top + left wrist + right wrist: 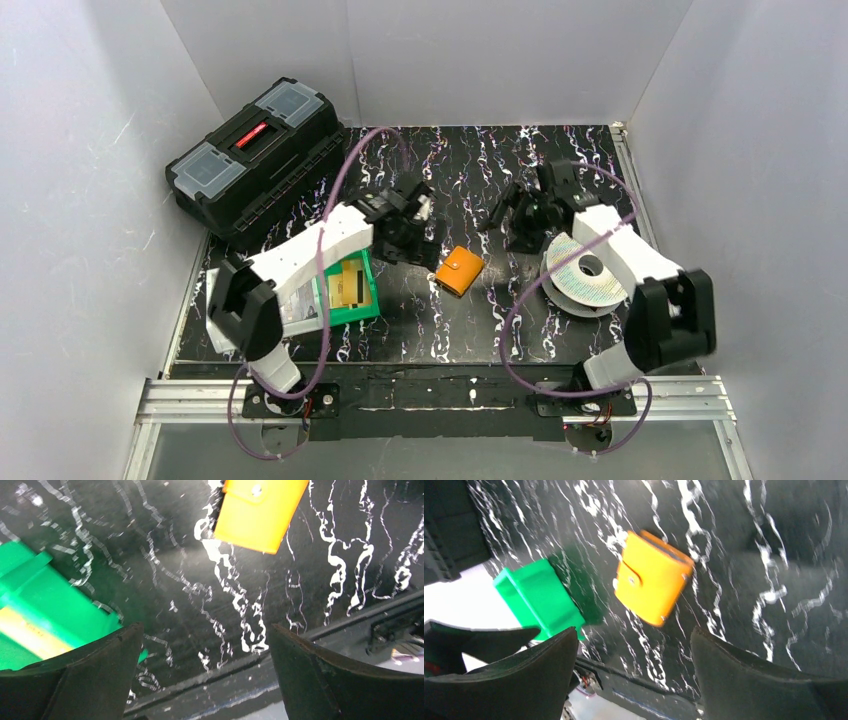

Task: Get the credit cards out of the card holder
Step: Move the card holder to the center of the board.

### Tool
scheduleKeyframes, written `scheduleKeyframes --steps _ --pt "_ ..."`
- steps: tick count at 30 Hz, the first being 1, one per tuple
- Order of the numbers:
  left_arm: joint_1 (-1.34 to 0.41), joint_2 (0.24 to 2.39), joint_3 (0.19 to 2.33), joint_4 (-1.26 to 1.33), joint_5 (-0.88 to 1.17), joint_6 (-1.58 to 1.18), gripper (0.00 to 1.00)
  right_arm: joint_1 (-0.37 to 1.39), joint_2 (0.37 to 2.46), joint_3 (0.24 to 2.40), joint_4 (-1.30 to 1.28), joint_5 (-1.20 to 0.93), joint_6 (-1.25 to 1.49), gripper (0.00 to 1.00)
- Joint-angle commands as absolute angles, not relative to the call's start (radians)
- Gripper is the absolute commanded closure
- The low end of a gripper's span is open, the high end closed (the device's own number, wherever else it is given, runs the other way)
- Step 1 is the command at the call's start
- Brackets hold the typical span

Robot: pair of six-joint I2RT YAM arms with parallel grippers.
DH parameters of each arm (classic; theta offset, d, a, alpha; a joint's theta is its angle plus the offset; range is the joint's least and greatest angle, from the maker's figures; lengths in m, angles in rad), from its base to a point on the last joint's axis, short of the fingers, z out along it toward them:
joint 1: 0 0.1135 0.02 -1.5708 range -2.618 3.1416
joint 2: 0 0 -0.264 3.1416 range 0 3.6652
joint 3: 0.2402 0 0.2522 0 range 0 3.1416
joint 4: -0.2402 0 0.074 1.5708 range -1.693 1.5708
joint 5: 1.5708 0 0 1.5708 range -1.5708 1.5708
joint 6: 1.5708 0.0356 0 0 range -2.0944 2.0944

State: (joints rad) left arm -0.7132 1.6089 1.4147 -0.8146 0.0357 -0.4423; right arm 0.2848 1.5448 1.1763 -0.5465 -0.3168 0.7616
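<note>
The card holder [460,271] is a closed orange wallet with a snap tab, lying flat on the black marbled table between the two arms. It also shows in the left wrist view, card holder [260,512], and in the right wrist view, card holder [651,577]. A gold credit card [347,287] lies inside the green bin; in the left wrist view it is a yellow strip, credit card [25,632]. My left gripper [408,238] hovers open just left of the wallet, left gripper [205,630] empty. My right gripper [520,232] hovers open to the wallet's right, right gripper [634,632] empty.
A green bin [368,308] sits left of the wallet, under the left arm. A black toolbox [255,155] stands at the back left. A round white patterned disc [585,280] lies under the right arm. White walls enclose the table.
</note>
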Motion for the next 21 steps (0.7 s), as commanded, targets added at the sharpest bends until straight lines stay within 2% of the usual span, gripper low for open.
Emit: scheduleKeyframes --steps 1,5,8,13,15,16,21 --pt "-0.796 1.73 1.476 -0.738 -0.075 -0.434 0.09 0.29 1.373 0.973 -0.507 -0.263 0.848 0.12" --pt "-0.844 1.834 1.535 -0.682 -0.121 -0.416 0.28 0.291 1.272 0.842 -0.481 -0.277 0.866 0.15" --pt "-0.862 1.961 1.623 -0.637 -0.124 -0.372 0.48 0.295 1.215 0.772 -0.49 -0.268 0.854 0.16" --pt "-0.865 2.07 1.675 -0.593 -0.086 -0.362 0.52 0.295 1.227 0.779 -0.496 -0.27 0.842 0.16" --pt "-0.865 2.128 1.692 -0.614 -0.109 -0.37 0.57 0.295 1.233 0.761 -0.484 -0.273 0.849 0.17" --pt "-0.866 2.137 1.681 -0.61 -0.111 -0.376 0.65 0.295 1.231 0.747 -0.473 -0.273 0.853 0.17" --pt "-0.864 2.162 1.674 -0.629 -0.144 -0.394 0.75 0.295 1.246 0.728 -0.455 -0.266 0.849 0.17"
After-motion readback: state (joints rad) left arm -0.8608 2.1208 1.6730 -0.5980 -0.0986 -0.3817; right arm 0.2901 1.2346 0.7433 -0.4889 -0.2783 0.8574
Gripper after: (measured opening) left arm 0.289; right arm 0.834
